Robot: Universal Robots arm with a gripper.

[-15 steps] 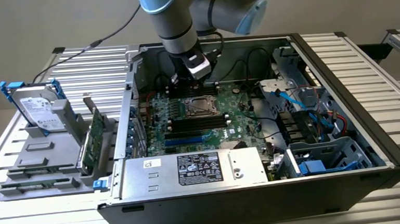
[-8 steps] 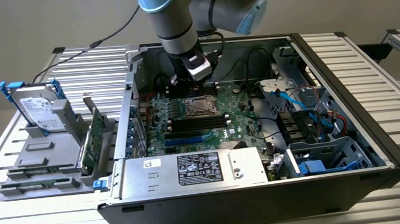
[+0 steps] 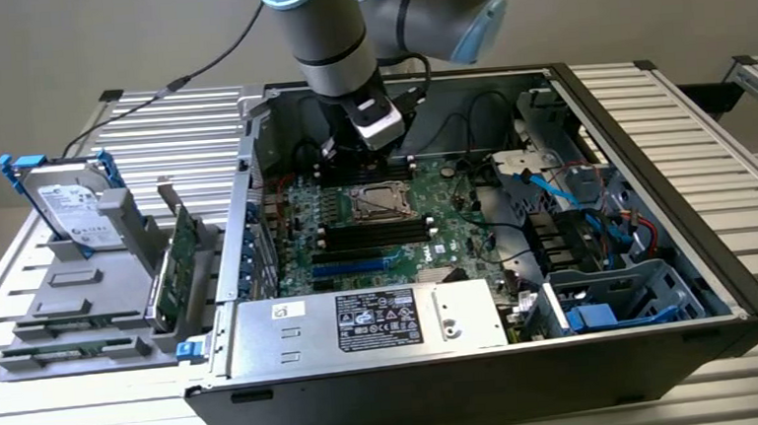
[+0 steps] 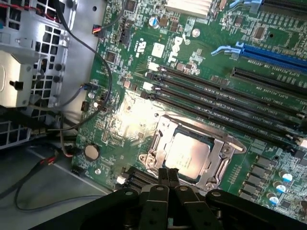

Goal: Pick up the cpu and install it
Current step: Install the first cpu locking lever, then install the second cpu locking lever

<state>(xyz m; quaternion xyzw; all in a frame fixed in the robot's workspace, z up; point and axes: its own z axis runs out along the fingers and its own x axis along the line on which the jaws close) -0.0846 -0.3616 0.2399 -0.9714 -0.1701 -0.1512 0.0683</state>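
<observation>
The cpu is a small square chip with a dull silver top. It lies flat inside the metal socket frame on the green motherboard, and I also see the cpu from outside in the middle of the open computer case. My gripper hangs just above the near edge of the socket, its two black fingers pressed together with nothing between them. In the exterior view the gripper reaches down into the case, just behind and above the socket.
Black memory slots run beside the socket. Loose cables lie along the case wall. A boxed power supply fills the front of the case. Outside, at the exterior view's left, a grey rack holds a hard drive and green cards.
</observation>
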